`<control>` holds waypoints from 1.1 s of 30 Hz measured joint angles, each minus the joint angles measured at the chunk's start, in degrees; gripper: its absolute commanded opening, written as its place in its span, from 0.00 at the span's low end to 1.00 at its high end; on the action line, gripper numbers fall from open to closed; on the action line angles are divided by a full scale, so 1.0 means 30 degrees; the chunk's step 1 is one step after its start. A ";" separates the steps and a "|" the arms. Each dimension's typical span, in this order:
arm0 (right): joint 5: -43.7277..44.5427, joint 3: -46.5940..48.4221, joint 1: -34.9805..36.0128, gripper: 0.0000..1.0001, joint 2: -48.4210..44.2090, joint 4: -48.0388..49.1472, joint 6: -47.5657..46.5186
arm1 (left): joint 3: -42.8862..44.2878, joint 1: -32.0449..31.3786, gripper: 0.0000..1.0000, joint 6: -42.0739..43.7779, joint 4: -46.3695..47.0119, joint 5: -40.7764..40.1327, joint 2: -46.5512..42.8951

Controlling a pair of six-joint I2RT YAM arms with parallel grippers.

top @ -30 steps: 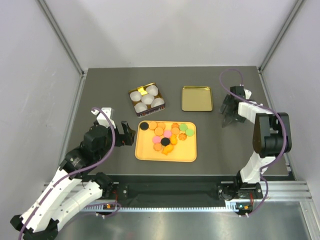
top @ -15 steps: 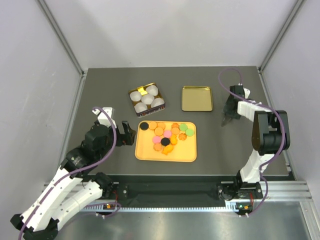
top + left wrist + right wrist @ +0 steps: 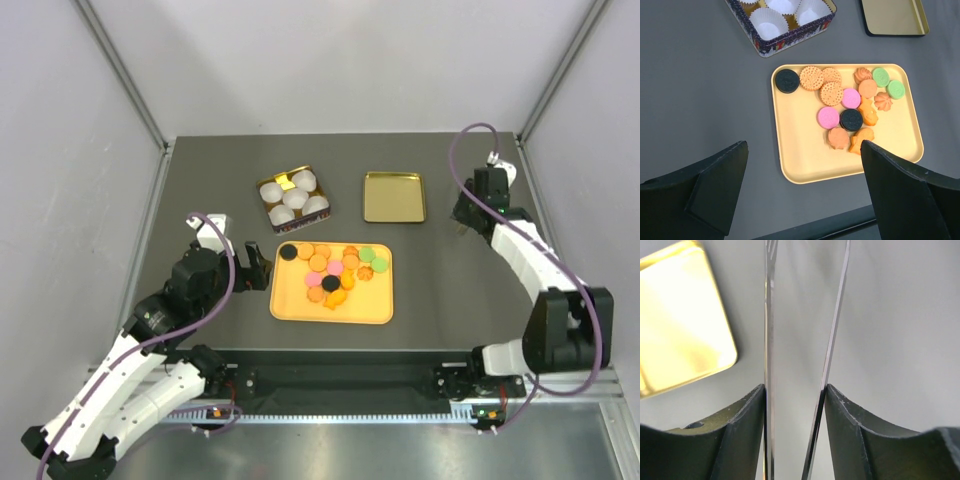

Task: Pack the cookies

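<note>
The cookies (image 3: 335, 268) (image 3: 850, 100), orange, pink, green and black, lie in a loose heap on the far half of a yellow tray (image 3: 300, 305) (image 3: 800, 160). My left gripper (image 3: 258, 268) (image 3: 804, 150) hovers open just left of the tray, holding nothing. At the right side of the table my right gripper (image 3: 465, 215) (image 3: 795, 387) is shut on a pair of thin metal tongs (image 3: 800, 315). Both blades run forward from between its fingers, with a gap between them. In the top view the tongs are hard to make out.
A square tin (image 3: 293, 196) (image 3: 785, 20) lined with white paper cups stands behind the tray to the left. Its gold lid (image 3: 393, 197) (image 3: 892, 17) (image 3: 680, 320) lies flat to the right, just left of the tongs. Grey walls enclose the table.
My right gripper has closed on the tongs and carried them up and back, the arm's elbow swinging out to the right. The left arm has not moved.
</note>
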 measured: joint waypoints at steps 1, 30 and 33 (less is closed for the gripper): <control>-0.0015 -0.0197 0.0080 0.49 -0.0692 -0.0102 -0.0087 | 0.0000 0.0000 0.99 -0.0007 0.0007 -0.0007 0.0007; -0.0816 0.1384 0.8597 0.46 -0.7206 -0.5865 -0.0998 | 0.0000 0.0000 0.99 -0.0007 0.0000 -0.0211 -0.0015; -0.0466 0.2834 1.0557 0.45 -0.6288 -0.6098 -0.0903 | 0.0000 0.0000 0.99 -0.0007 0.0000 -0.0211 -0.0015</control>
